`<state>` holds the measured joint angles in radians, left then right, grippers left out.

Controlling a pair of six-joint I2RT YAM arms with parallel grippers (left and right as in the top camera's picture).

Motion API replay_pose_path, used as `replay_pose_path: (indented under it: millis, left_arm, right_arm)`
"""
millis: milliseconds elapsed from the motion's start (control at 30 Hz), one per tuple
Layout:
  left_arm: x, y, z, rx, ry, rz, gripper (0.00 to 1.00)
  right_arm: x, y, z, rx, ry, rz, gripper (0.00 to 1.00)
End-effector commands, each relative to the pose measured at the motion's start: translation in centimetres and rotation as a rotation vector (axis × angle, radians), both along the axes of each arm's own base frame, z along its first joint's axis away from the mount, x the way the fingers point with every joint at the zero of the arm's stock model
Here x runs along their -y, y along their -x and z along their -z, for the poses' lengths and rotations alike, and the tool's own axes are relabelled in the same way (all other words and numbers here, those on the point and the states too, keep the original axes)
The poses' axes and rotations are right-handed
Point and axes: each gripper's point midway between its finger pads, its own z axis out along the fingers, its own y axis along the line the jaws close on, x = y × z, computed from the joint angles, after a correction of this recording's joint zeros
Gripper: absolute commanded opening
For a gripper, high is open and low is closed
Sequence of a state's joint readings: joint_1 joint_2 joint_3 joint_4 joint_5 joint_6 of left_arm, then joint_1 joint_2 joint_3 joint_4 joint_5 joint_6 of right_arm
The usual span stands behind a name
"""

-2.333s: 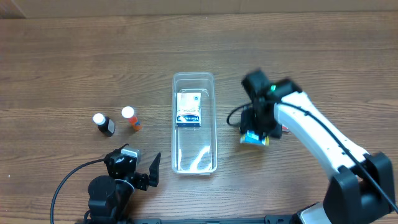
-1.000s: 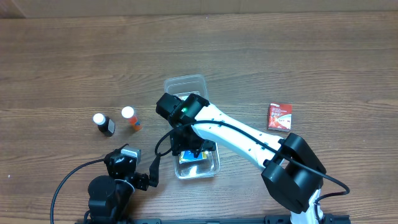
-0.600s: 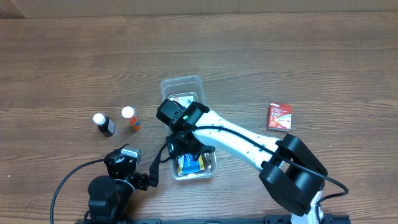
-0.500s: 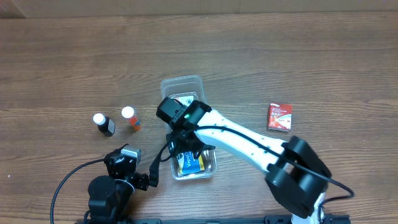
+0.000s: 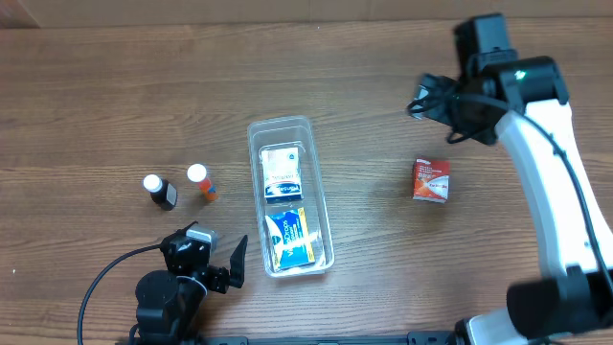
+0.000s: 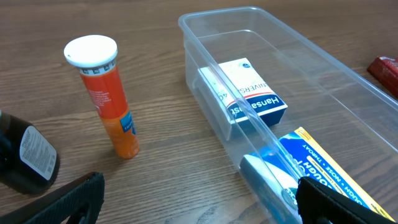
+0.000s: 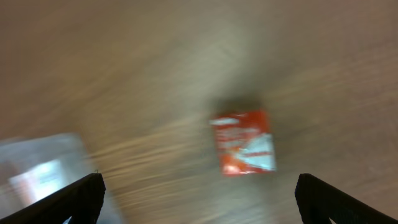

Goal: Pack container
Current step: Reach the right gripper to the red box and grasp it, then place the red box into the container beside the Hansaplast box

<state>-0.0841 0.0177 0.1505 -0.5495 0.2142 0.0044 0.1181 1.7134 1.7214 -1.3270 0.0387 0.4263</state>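
The clear container lies lengthwise at the table's middle. Inside it, a white box sits at the far end and a blue and yellow box at the near end. My right gripper hangs open and empty at the far right, beyond a red box. In the blurred right wrist view the red box lies ahead of the open right gripper. My left gripper rests open near the front edge, left of the container, with nothing between its fingers.
An orange tube with a white cap and a small dark bottle stand left of the container. In the left wrist view the tube stands upright ahead and the dark bottle sits at the left edge.
My right gripper has opened, left the blue and yellow box in the container, and swung up and away to the far right. The left arm has not moved.
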Motion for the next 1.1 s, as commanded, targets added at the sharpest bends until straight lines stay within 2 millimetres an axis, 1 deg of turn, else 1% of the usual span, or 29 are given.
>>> replay_pose_path:
  millis: [0,67,133,167,333,433,500,533,600,633,700,733,767,800,833,900,933,967,1033,1067]
  left_arm:
    - [0.1,0.0,0.0,0.006,-0.015,0.015,1.0]
    - [0.1,0.0,0.0,0.006,-0.015,0.015,1.0]
    - [0.1,0.0,0.0,0.006,-0.015,0.014,1.0]
    - [0.1,0.0,0.0,0.006,-0.015,0.014,1.0]
    - [0.1,0.0,0.0,0.006,-0.015,0.014,1.0]
    - [0.1,0.0,0.0,0.006,-0.015,0.014,1.0]
    - [0.1,0.0,0.0,0.006,-0.015,0.015,1.0]
    - [0.1,0.0,0.0,0.006,-0.015,0.015,1.0]
    - [0.1,0.0,0.0,0.006,-0.015,0.014,1.0]
    - [0.1,0.0,0.0,0.006,-0.015,0.014,1.0]
    - [0.1,0.0,0.0,0.006,-0.015,0.014,1.0]
    - [0.1,0.0,0.0,0.006,-0.015,0.014,1.0]
    - [0.1,0.0,0.0,0.006,-0.015,0.014,1.0]
    - [0.1,0.0,0.0,0.006,-0.015,0.014,1.0]
    - [0.1,0.0,0.0,0.006,-0.015,0.014,1.0]
    - [0.1,0.0,0.0,0.006,-0.015,0.014,1.0]
    - [0.1,0.0,0.0,0.006,-0.015,0.015,1.0]
    - [0.1,0.0,0.0,0.006,-0.015,0.014,1.0]
    - [0.1,0.0,0.0,0.006,-0.015,0.015,1.0]
    - [0.1,0.0,0.0,0.006,-0.015,0.014,1.0]
  right_arm:
    - [1.1,1.4,7.4,-0.221,-0.061,-0.069,1.0]
    - [1.3,2.0,10.7,-0.292,-0.051,-0.145,1.0]
    - [1.2,2.4,12.6,-0.331,-0.044,-0.204,1.0]
    - [1.2,2.5,13.2,-0.341,-0.044,-0.205,1.0]
    - [2.0,3.1,17.5,-0.419,-0.059,-0.152,0.99]
    - [1.9,4.0,19.3,-0.461,-0.064,-0.143,1.0]
    - [1.8,4.1,19.6,-0.465,-0.062,-0.128,0.99]
    - [1.8,4.0,19.6,-0.461,-0.061,-0.115,0.96]
    - [1.8,3.7,19.6,-0.453,-0.065,-0.066,0.8]
    - [1.8,3.6,19.3,-0.449,-0.067,-0.051,0.74]
    - [1.7,3.2,18.0,-0.43,-0.069,-0.051,0.7]
    - [1.6,2.9,16.9,-0.411,-0.069,-0.055,0.69]
    - [1.2,2.5,15.1,-0.374,-0.069,-0.059,0.68]
    - [0.7,2.2,13.8,-0.345,-0.075,-0.07,0.68]
    - [-0.3,1.7,11.3,-0.288,-0.084,-0.096,0.68]
    - [-3.2,1.4,5.7,-0.157,-0.099,-0.168,0.68]
    - [-5.7,1.7,2.5,-0.069,-0.111,-0.231,0.68]
    - [-7.4,2.1,1.0,-0.018,-0.119,-0.271,0.68]
    - [-11.3,3.0,-1.0,0.059,-0.139,-0.355,0.69]
    - [-14.6,3.7,-1.6,0.096,-0.156,-0.425,0.69]
